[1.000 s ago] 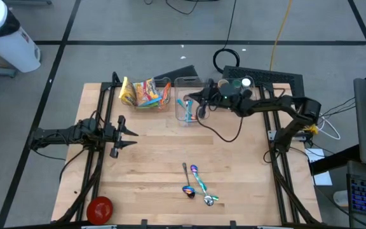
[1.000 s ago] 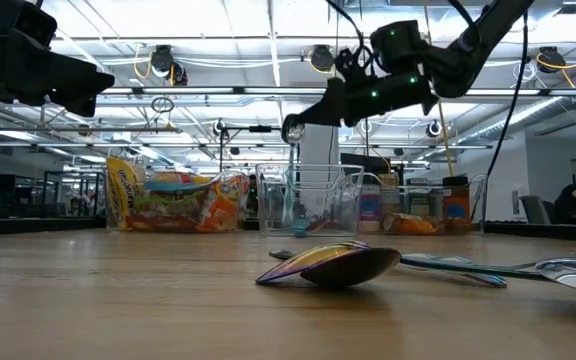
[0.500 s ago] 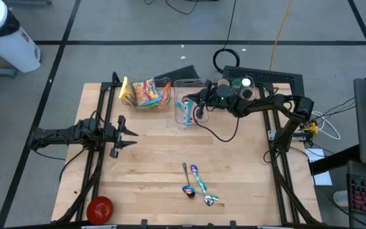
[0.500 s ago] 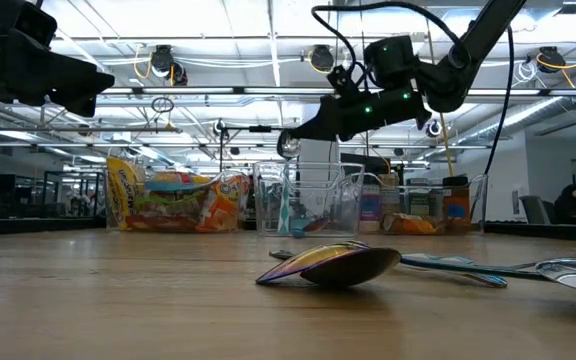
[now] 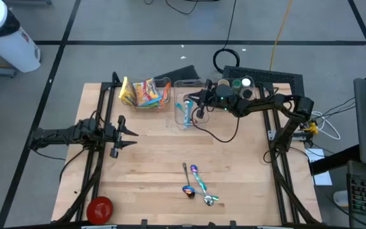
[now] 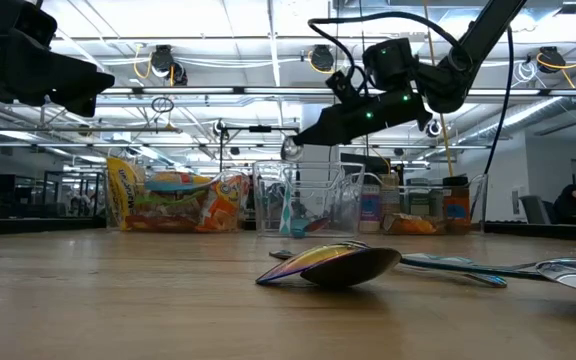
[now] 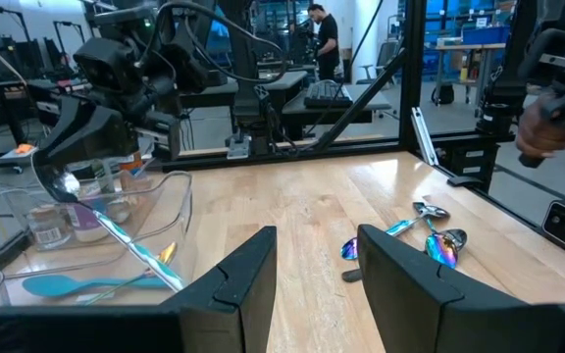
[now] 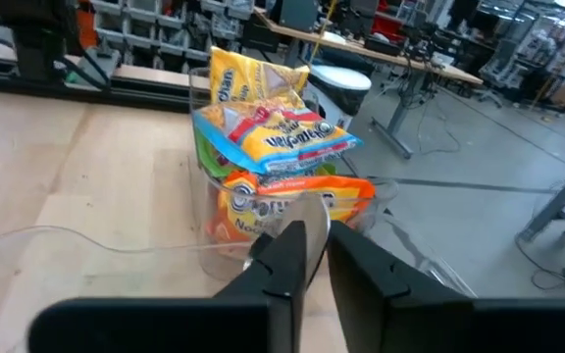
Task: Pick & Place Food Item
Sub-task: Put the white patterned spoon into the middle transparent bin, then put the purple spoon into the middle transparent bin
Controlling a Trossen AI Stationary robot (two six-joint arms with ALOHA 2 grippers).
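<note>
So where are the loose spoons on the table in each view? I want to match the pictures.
High view: the loose spoons lie on the table in the lower middle of the picture.
Low view: centre, nearest the camera.
Left wrist view: on the table beyond the fingers.
Right wrist view: not in it.
Shared landmark: the clear bin, farther back on the table than the spoons.

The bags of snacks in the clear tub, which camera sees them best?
The right wrist view: the snack bags are in the upper middle of the picture, yellow and orange wrappers plain to see. The high view shows them from above, far smaller. The low view shows them far across the table. The left wrist view misses them.
</note>
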